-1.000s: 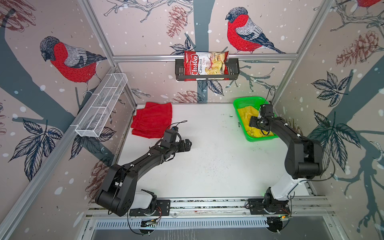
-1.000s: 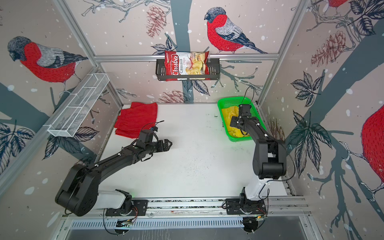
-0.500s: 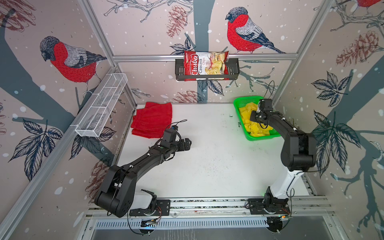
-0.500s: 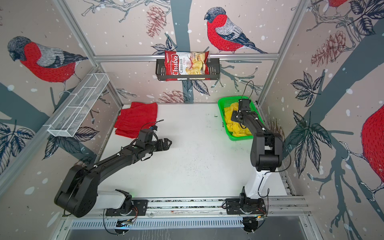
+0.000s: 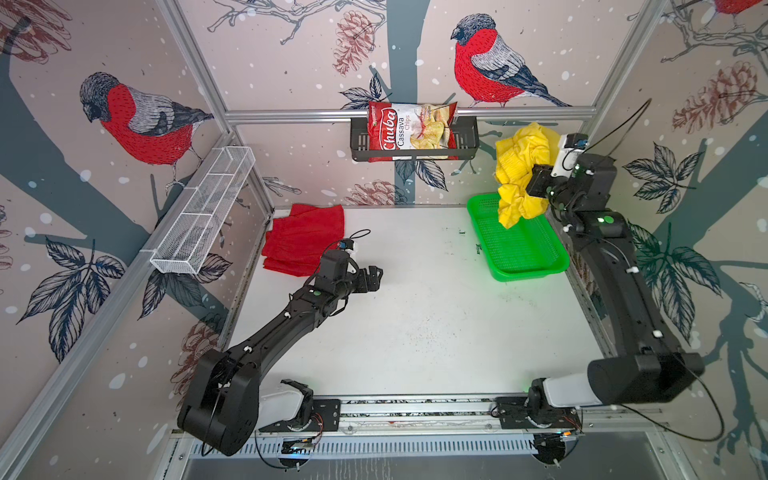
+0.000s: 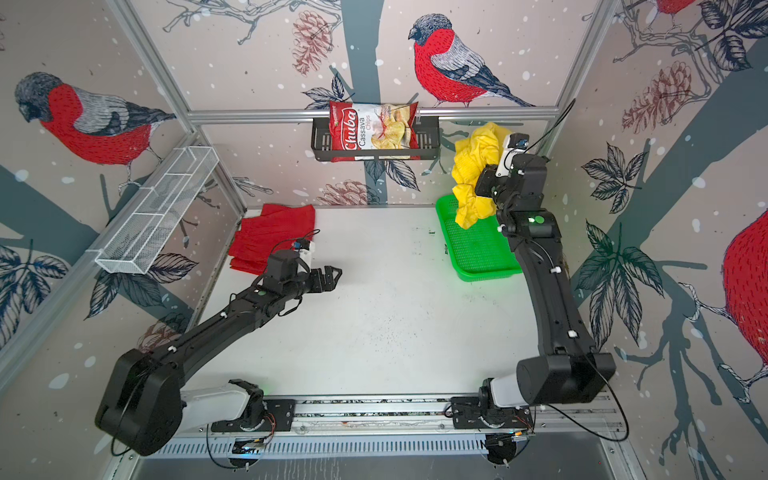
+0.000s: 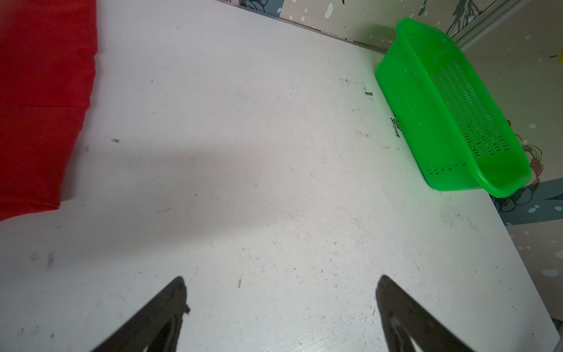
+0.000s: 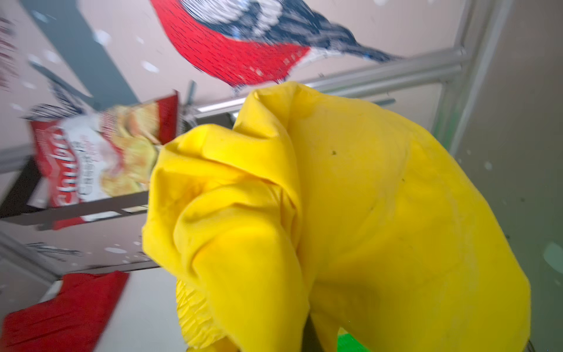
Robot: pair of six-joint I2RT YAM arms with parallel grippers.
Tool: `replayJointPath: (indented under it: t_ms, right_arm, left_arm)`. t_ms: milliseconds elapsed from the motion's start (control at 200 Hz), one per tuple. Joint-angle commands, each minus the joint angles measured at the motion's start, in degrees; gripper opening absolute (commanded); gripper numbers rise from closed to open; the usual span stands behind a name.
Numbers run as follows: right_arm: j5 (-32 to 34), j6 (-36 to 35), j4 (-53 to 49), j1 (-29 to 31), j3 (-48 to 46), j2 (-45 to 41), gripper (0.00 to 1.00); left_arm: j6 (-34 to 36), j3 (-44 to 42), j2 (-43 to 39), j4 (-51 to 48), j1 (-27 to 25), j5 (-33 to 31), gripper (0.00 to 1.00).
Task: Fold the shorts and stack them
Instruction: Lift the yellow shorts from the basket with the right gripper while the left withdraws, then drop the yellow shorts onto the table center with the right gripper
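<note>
Tabletop point(image 5: 415, 328) white, scuffed; red shorts point(image 5: 305, 239) rear-left; bird-print walls point(image 5: 291, 62); chips bag point(image 5: 409, 126) racked.

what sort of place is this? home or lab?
Most likely a lab robot cell, not a home: an aluminium frame with bird-print panels boxes in the table, left arm and right arm sit on a front rail, and props like the chips bag and green basket look staged.

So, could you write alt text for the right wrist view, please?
Crumpled yellow shorts fill most of the frame, close to the camera. Behind them, blurred: a Chuba chips bag in a black rack, red shorts on the white table, and bird wallpaper.
</note>
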Motion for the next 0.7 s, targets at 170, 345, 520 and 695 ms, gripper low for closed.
replayJointPath:
  t_ms: [170,345,520,695]
  right_arm:
    - [-12.5,-0.9,4.6,10.8,-2.2,-8.3,0.00]
    - [-12.2,1.9,7.6,19.1,-11.9,-12.2,0.02]
    - [-15.8,11.8,17.6,21.4,-32.5,-14.0,0.12]
    - [0.8,13.7,11.1,22.4,-42.1,-12.2,0.60]
  left_arm:
    - [2.4,0.3,-4.7,-1.2,0.1,-5.2,0.96]
    - [3.0,0.3,-8.8,-3.1,0.1,-10.4,0.96]
    - [2.5,-2.3,-13.0,-1.9,0.1,-13.9,0.96]
    - [2.1,-5.5,-14.8,-1.5,0.1,-13.4,0.96]
